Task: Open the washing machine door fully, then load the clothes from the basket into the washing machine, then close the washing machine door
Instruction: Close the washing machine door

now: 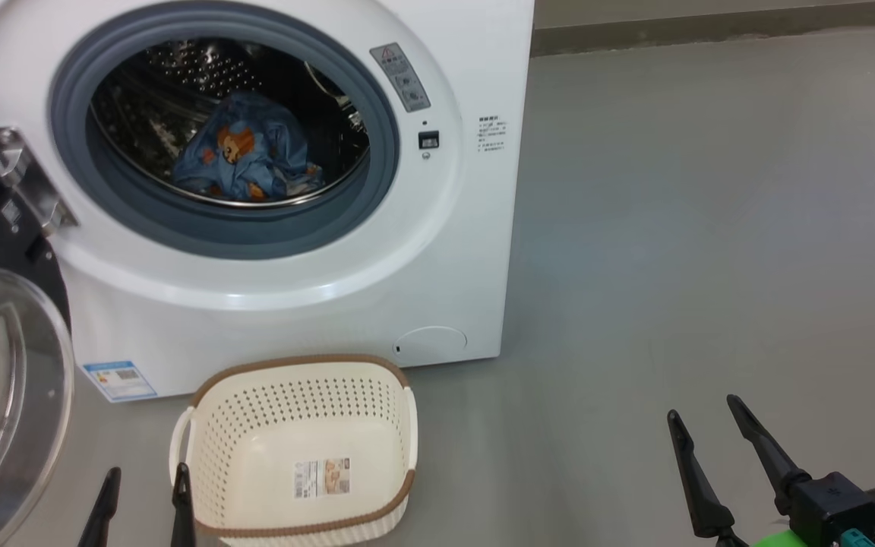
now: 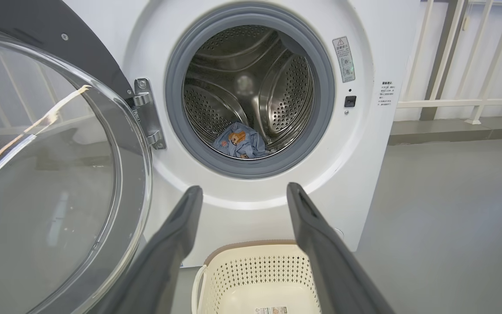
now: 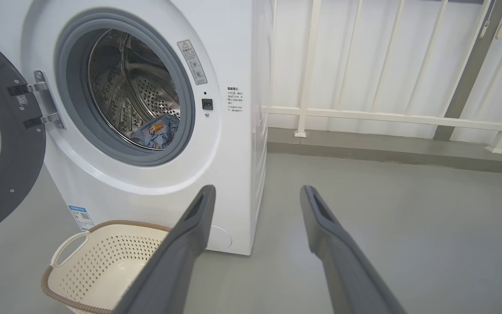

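Observation:
The white washing machine [image 1: 377, 251] stands with its round door [image 1: 4, 380] swung wide open to the left, glass bowl facing me. Light blue clothes [image 1: 244, 156] with orange figures lie low inside the steel drum, the clothes [image 2: 241, 141] also lying there in the left wrist view. The cream basket [image 1: 297, 448] sits on the floor before the machine, holding nothing but its label sticker. My left gripper [image 1: 145, 486] is open just left of the basket's near corner. My right gripper [image 1: 703, 418] is open over bare floor to the right. Nothing is held.
Grey floor [image 1: 711, 228] stretches to the right of the machine. A white railing [image 3: 386, 115] and a low kerb run along the back wall. The open door [image 2: 50, 174] fills the space to the left of the basket.

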### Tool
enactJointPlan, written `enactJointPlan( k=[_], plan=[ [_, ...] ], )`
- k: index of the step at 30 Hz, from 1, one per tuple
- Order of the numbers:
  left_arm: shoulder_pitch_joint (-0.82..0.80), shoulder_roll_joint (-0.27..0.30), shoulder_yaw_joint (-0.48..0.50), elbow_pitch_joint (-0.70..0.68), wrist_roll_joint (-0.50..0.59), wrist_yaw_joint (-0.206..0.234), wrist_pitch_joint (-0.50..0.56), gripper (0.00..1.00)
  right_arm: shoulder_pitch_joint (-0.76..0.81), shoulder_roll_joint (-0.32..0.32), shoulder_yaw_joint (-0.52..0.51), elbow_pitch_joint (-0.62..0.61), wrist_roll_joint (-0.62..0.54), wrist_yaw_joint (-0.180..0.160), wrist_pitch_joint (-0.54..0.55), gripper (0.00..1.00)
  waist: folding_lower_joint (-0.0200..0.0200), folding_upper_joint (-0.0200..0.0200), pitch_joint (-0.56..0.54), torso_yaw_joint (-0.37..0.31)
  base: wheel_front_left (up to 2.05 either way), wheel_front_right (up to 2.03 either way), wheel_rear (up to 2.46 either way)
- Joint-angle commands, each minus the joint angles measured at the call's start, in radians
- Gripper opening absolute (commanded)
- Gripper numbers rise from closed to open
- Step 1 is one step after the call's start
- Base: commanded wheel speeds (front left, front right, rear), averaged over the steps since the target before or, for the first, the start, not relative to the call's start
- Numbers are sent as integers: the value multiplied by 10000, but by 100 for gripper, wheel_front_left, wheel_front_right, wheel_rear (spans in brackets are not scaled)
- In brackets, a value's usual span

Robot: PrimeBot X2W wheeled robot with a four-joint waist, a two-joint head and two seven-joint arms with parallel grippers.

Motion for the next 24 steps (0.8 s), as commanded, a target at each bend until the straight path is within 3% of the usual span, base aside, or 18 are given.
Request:
enactJointPlan(
  k=[1, 9, 24],
  plan=[
    [-355, 68, 392, -186, 78, -54, -120, 100, -184, -64, 229, -268, -97, 16, -26, 100, 0, 0, 2, 3, -156, 156, 0],
    [-391, 30, 470, -123, 225, -161, -120, 100, -190, -64, 211, -267, -90, 16, -25, 100, 0, 0, -6, 39, -95, 95, 0],
    [-334, -41, 577, -171, 344, -314, -120, 100, -175, -64, 185, -233, -98, 16, -69, 100, 0, 0, -28, 82, -4, 4, 0]
  ],
)
